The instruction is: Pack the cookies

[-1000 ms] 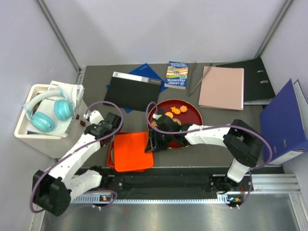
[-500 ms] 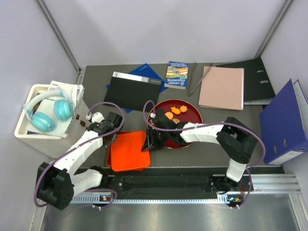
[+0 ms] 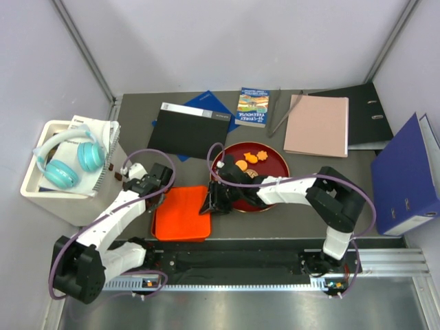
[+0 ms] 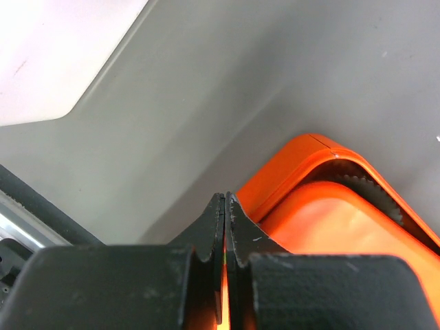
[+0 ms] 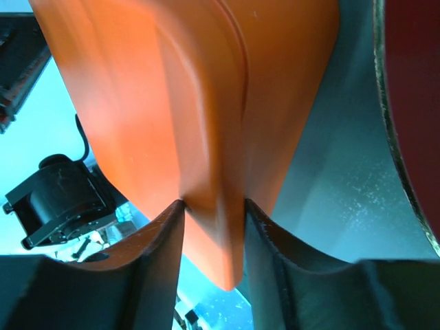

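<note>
Several orange cookies (image 3: 251, 158) lie on a dark red round plate (image 3: 277, 157) at the table's middle. Left of the plate lies a flat orange box (image 3: 180, 214). My right gripper (image 3: 208, 205) reaches over the plate's left rim and has the box's right edge between its fingers. In the right wrist view the orange lid edge (image 5: 213, 206) fills the gap between the fingers of the right gripper (image 5: 213, 203). My left gripper (image 3: 158, 195) is shut at the box's far left corner. In the left wrist view the left gripper (image 4: 225, 197) has its tips together beside the orange rim (image 4: 302, 165).
A white bin (image 3: 41, 185) with teal headphones (image 3: 67, 161) stands at the left. Along the back lie a black folder (image 3: 189, 129), a blue booklet (image 3: 252, 106), a pink folder (image 3: 317, 125) and a black binder (image 3: 364, 110). A blue binder (image 3: 405, 175) stands at the right.
The right gripper has moved slightly left with the orange lid. The box has stayed in place. The left gripper stayed shut by its corner.
</note>
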